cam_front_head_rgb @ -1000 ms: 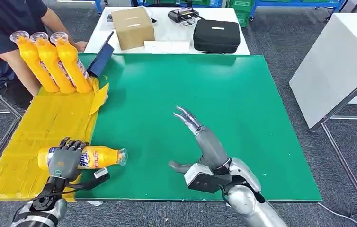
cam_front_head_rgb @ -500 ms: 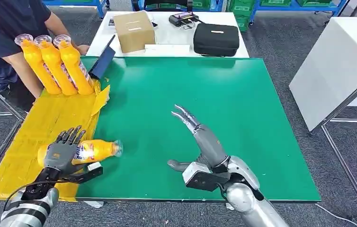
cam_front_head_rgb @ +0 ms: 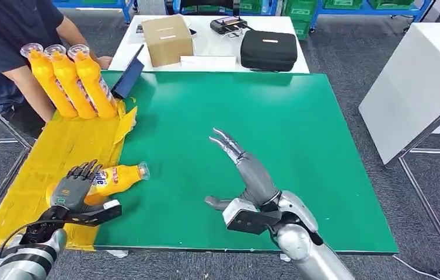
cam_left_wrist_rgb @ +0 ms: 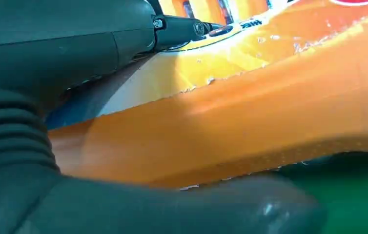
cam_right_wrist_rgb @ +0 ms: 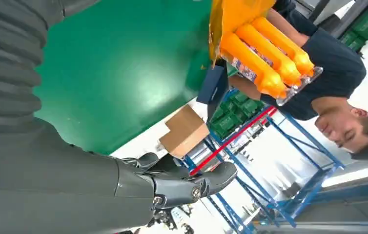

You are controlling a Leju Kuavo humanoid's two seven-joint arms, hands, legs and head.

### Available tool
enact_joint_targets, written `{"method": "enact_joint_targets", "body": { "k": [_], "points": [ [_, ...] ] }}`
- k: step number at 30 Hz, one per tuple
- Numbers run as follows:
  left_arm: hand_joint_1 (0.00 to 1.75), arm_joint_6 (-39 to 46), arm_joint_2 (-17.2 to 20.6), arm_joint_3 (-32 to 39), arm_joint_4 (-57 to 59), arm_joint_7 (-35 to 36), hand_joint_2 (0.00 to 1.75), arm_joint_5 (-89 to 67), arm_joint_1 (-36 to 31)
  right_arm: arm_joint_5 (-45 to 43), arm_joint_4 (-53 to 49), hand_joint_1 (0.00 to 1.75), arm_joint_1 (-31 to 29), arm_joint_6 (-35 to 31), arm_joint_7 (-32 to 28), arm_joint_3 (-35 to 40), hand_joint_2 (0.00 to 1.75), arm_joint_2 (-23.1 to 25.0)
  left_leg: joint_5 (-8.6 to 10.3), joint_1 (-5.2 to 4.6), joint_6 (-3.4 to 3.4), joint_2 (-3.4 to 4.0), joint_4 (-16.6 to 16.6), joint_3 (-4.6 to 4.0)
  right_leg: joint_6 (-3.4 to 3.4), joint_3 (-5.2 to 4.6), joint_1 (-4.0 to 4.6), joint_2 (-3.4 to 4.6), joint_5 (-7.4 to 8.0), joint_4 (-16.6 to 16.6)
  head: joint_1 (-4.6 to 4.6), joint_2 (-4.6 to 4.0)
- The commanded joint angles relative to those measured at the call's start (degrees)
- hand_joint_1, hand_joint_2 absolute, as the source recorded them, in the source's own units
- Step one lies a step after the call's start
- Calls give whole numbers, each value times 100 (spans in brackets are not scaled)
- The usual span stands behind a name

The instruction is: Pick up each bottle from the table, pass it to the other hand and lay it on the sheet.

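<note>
The left hand (cam_front_head_rgb: pixel 73 191) opens and lets go of an orange bottle (cam_front_head_rgb: pixel 112 179), fingers straightened out over it and the thumb (cam_front_head_rgb: pixel 104 212) stretched out beneath it. The bottle lies nearly level at the near left of the table, its base end over the yellow sheet (cam_front_head_rgb: pixel 60 153) and its clear cap pointing right, just over the edge of the green mat (cam_front_head_rgb: pixel 299 116). In the left wrist view the bottle's orange body (cam_left_wrist_rgb: pixel 250 112) presses close against the palm. The right hand (cam_front_head_rgb: pixel 247 169) is released and holds nothing: fingers (cam_front_head_rgb: pixel 224 142) stretched forward and apart, thumb out to the side, hovering over the mat's near middle, well apart from the bottle. At the sheet's far end three more bottles (cam_front_head_rgb: pixel 69 79) stand leaning together beside a person (cam_front_head_rgb: pixel 7 35) in a dark shirt. Behind the mat a white table (cam_front_head_rgb: pixel 217 49) bears a cardboard box (cam_front_head_rgb: pixel 168 38) and a black case (cam_front_head_rgb: pixel 268 49)
</note>
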Motion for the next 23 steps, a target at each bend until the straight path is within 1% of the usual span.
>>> {"method": "enact_joint_targets", "body": {
  "k": [1,2,3,4,5,6,7,8,9,10,11,12,13,15,16,17,18,19,23],
  "points": [
    [0,210,-13,-276,671,303,0,-17,340,8,404,0,-186,43,4,67,175,13,19,6,-14,43,16,-64,-14,-83,10,57,25,26,-2,0],
    [0,527,-96,-182,519,358,0,14,370,25,374,0,-136,41,8,64,175,2,-1,7,-23,30,22,-31,-15,-48,11,41,8,31,0,0],
    [0,799,-168,-40,331,375,0,110,419,35,348,0,-90,36,10,61,175,-8,9,10,-25,35,25,-59,-18,-81,14,52,18,37,0,0],
    [0,1067,-246,115,87,380,0,174,490,72,312,0,-31,11,19,50,175,-14,9,15,-24,23,17,-33,-13,-51,16,34,7,30,0,0],
    [0,1246,-394,429,-386,130,0,493,618,106,248,0,63,-21,24,32,175,-28,24,25,-31,41,13,-80,-20,-103,27,59,26,22,0,0],
    [0,1342,-512,669,-828,-70,0,792,737,132,193,0,139,-51,29,15,175,-37,57,25,-36,32,-7,-45,-25,-67,31,42,35,-3,2,0],
    [0,1270,-678,928,-1323,-441,0,1358,839,172,127,0,232,-89,36,-11,175,-36,58,24,-33,20,-4,-40,-22,-56,29,24,43,-2,2,0],
    [0,957,-853,1183,-1952,-782,0,2004,935,224,46,0,352,-141,36,-48,175,-7,53,24,-32,27,-11,-34,-25,-52,29,32,57,-11,-2,0],
    [0,681,-984,1342,-2430,-1006,0,2456,1073,347,-34,0,571,-218,1,-133,175,30,49,28,-31,30,-5,-38,-9,-53,32,31,91,-11,0,0],
    [0,347,-1118,1476,-2796,-1269,0,2968,1113,431,-76,0,703,-291,-109,-192,175,89,44,30,-30,27,10,-41,-12,-50,34,23,77,-1,2,0],
    [0,-29,-1246,1594,-3198,-1392,0,3396,1111,599,-115,0,785,-412,-196,-222,175,157,46,28,-29,19,12,-48,-10,-51,31,12,75,2,0,0],
    [0,-82,-1251,1586,-3248,-1362,0,3391,1095,606,-124,0,787,-416,-197,-219,175,166,45,26,-28,16,16,-59,-8,-85,28,6,72,8,2,0],
    [0,-650,-1451,1712,-3699,-1606,0,4196,1060,990,-230,0,882,-832,-269,-319,175,362,44,33,-29,21,21,-85,-9,-109,34,17,75,6,2,0],
    [0,-745,-1477,1680,-3864,-1481,0,4164,1061,1079,-316,0,891,-819,-199,-280,175,410,51,25,-27,40,16,-139,-5,-141,28,28,87,9,4,0],
    [0,-934,-1617,1774,-4145,-1775,0,4730,1092,1255,-315,0,839,-798,-81,-249,0,373,43,30,-25,51,23,-152,-3,-125,33,43,87,9,2,0],
    [0,-1247,-1761,1817,-4535,-1743,0,5153,1111,1183,-354,0,925,-891,-136,-394,0,522,57,26,-9,52,24,-176,3,-145,30,41,100,12,4,0],
    [0,-1328,-1847,1750,-4894,-1772,0,5283,1179,1141,-427,0,1015,-983,-219,-478,0,621,59,24,-8,61,20,-181,-6,-155,28,42,108,11,2,0],
    [0,-1743,-1953,1703,-5328,-1709,0,5888,1257,955,-532,0,1135,-1024,-325,-596,0,753,47,29,-11,68,27,-176,-9,-147,34,56,100,12,0,0],
    [0,-1770,-1957,1649,-5488,-1594,0,5885,1321,955,-583,0,1180,-1040,-328,-608,0,756,57,22,-10,70,20,-189,-6,-168,28,59,105,10,2,0]
  ]
}}
